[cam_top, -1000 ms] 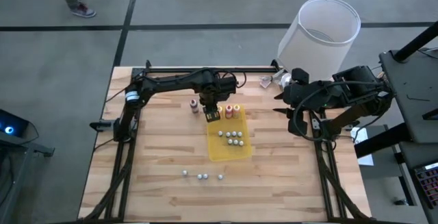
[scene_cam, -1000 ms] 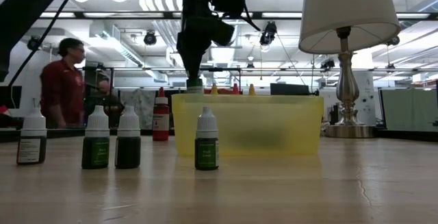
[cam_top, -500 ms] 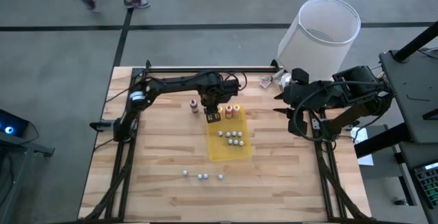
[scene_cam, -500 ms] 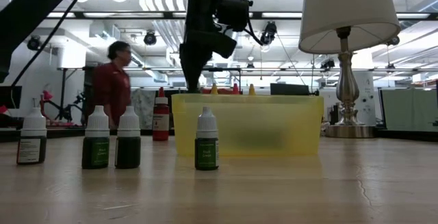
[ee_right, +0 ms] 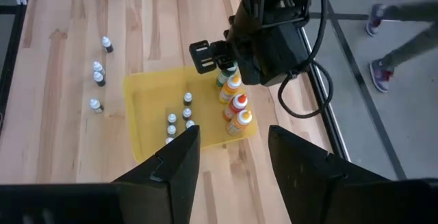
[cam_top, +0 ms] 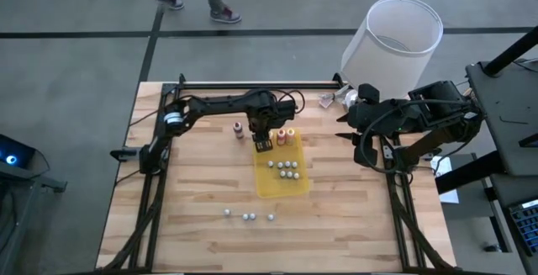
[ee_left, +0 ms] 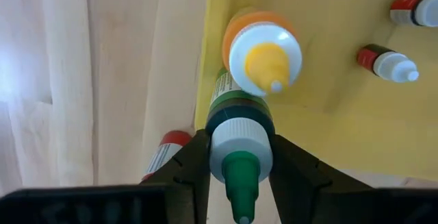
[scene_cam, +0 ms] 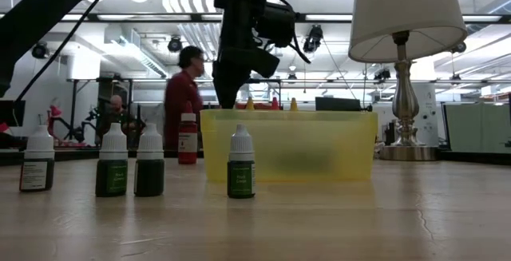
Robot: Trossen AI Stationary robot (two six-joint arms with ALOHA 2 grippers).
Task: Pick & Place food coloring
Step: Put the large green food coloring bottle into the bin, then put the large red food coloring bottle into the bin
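Observation:
My left gripper (cam_top: pixel 262 143) hangs over the far-left corner of the yellow tray (cam_top: pixel 290 188) and is shut on a green food coloring bottle (ee_left: pixel 236 107) with a white collar and green tip. An orange bottle with a yellow cap (ee_left: pixel 262 46) stands right beside it in the tray, in a row with two more (cam_top: pixel 286 134). Small white-capped bottles (cam_top: pixel 284 168) stand mid-tray. A dark red bottle (cam_top: pixel 239 129) stands on the wood outside the tray. My right gripper (ee_right: pixel 233 152) waits open at the table's right edge (cam_top: pixel 366 136). My left gripper pinches the green bottle at its white collar (ee_left: pixel 223 148), just under the green tip, one finger (ee_left: pixel 193 166) on each side. It comes from above, pointing down. The bottle hangs upright below the fingers at the tray's corner; whether its base touches the tray floor is hidden.
Several small dark bottles (scene_cam: pixel 112 165) stand on the near part of the table (cam_top: pixel 248 217). A table lamp with a white shade (cam_top: pixel 393 39) stands at the far-right corner. A person (scene_cam: pixel 184 93) walks past behind the table.
My left gripper has gone down a little with the green bottle: its top, earlier visible above the tray's wall in the low view, is now behind the wall. The person behind the table has walked across the background.

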